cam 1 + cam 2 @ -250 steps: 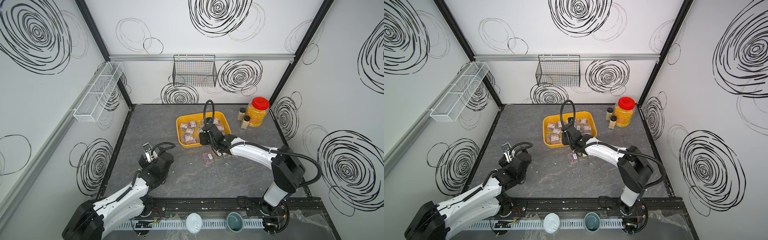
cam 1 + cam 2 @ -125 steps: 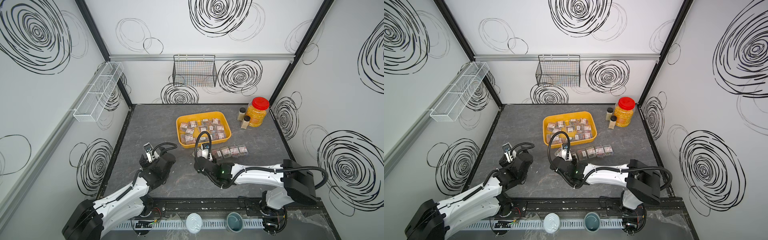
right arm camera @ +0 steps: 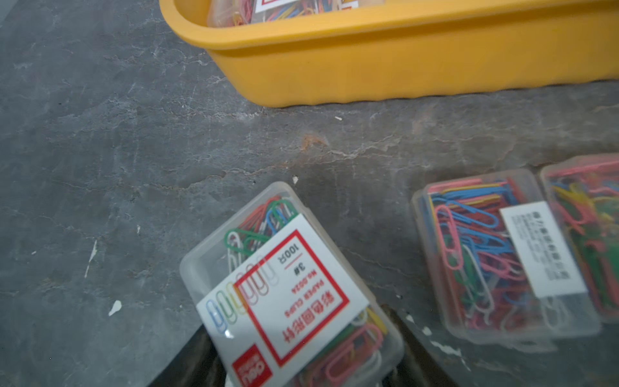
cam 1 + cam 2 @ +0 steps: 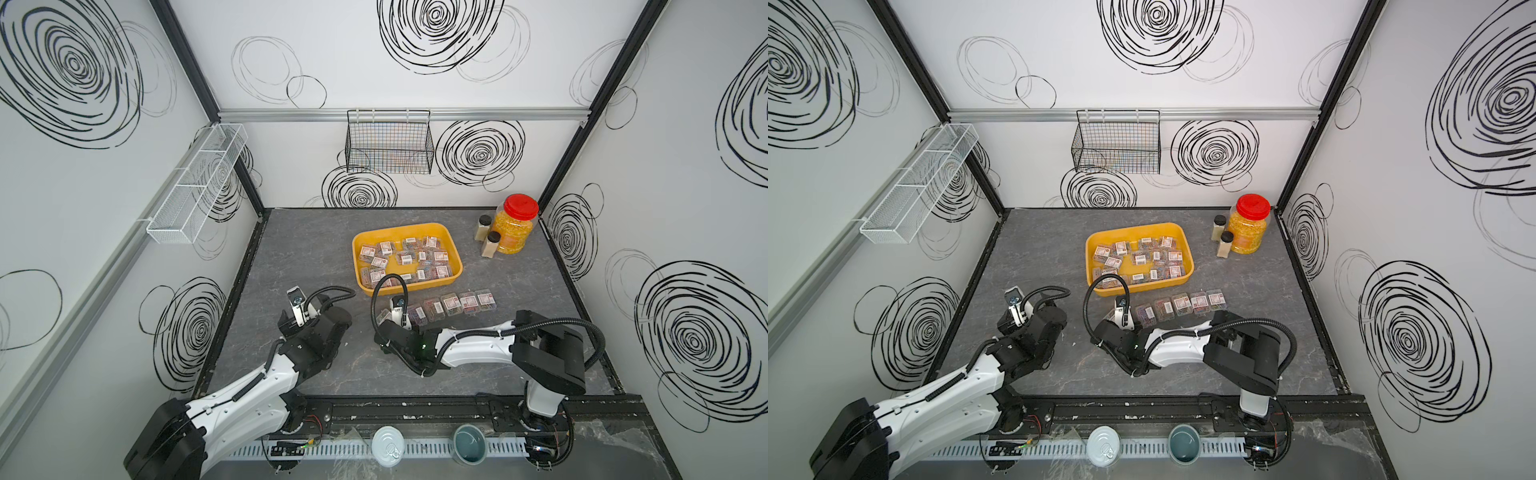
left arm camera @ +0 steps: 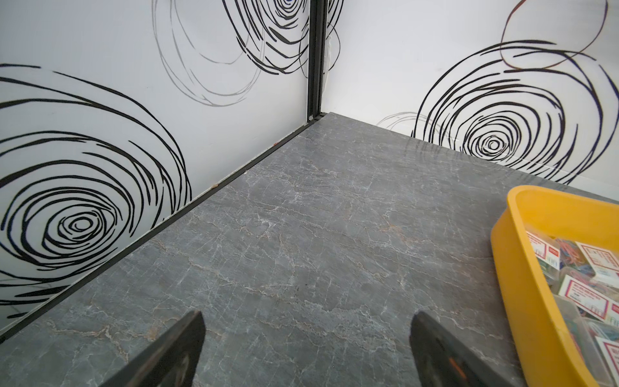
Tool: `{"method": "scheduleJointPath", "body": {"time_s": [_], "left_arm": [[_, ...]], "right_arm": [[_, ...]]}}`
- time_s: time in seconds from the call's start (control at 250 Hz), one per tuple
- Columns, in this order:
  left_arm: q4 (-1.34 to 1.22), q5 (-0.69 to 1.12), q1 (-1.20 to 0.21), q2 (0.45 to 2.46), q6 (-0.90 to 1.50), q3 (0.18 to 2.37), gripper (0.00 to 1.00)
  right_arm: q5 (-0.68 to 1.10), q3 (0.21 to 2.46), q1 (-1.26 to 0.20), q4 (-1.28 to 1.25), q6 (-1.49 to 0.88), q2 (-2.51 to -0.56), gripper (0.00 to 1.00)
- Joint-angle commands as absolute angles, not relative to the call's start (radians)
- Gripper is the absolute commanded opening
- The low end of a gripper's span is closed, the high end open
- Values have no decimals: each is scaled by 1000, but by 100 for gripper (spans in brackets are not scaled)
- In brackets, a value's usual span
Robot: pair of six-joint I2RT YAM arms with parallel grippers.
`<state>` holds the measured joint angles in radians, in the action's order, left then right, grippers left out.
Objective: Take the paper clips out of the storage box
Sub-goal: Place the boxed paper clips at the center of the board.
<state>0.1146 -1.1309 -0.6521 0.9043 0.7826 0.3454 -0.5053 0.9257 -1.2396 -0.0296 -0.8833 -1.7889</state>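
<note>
**Storage box** (image 4: 436, 281): a shallow yellow-orange plastic tray. It stood on the grey marbled table (image 4: 299, 257), around the middle and towards the far side.

**Paper clips** (image 4: 405, 257): many small clear cases of multicoloured clips lay jumbled inside the storage box, most with the white-and-red label upward.

**Row of cases** (image 4: 453, 303): five more such cases lay side by side on the table. They sat just near of the storage box and apart from it, running left to right.

**Held case** (image 3: 288, 301): one case, label up, was at the left end of that row. It was skewed against its neighbour and not touching it. Whether it rested on the table could not be told.

**Right gripper** (image 3: 296, 335): it was partly closed, with a finger on either side of the held case.

**Left gripper** (image 5: 306, 335): its jaws were spread wide with nothing between them. It hung above bare table at the near left, with the storage box off to its right.

**Jar** (image 4: 514, 224): red-lidded and filled with yellow kernels, it stood at the far right corner. Two black-capped bottles (image 4: 491, 244) stood just beside it.

**Wire basket** (image 4: 390, 143): black, hung on the far wall.

**Mesh rack** (image 4: 199, 183): white, hung on the left wall.
</note>
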Motion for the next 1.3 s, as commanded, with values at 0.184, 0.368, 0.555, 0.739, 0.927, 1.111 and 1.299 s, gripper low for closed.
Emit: {"method": "scheduleJointPath", "body": {"time_s": [0.184, 0.368, 0.555, 0.739, 0.927, 1.111, 1.299], "left_arm": [[130, -1181, -667, 923, 816, 385, 99], [132, -1187, -673, 940, 814, 393, 99], [154, -1207, -684, 955, 833, 404, 99], [158, -1216, -693, 964, 837, 410, 99], [179, -1235, -706, 979, 848, 424, 99], [59, -1101, -630, 877, 749, 350, 99], [-7, -810, -392, 703, 716, 250, 99]], "right_arm": [[-457, 937, -1208, -89, -904, -1811, 68], [-460, 939, -1210, -100, -860, -1785, 87], [-468, 949, -1212, -67, -831, -1762, 95], [-422, 981, -1194, -49, -643, -1756, 97], [-290, 964, -1152, -79, -493, -1751, 95], [-292, 952, -1139, -78, -469, -1759, 96], [-326, 984, -1124, -36, -489, -1807, 94]]}}
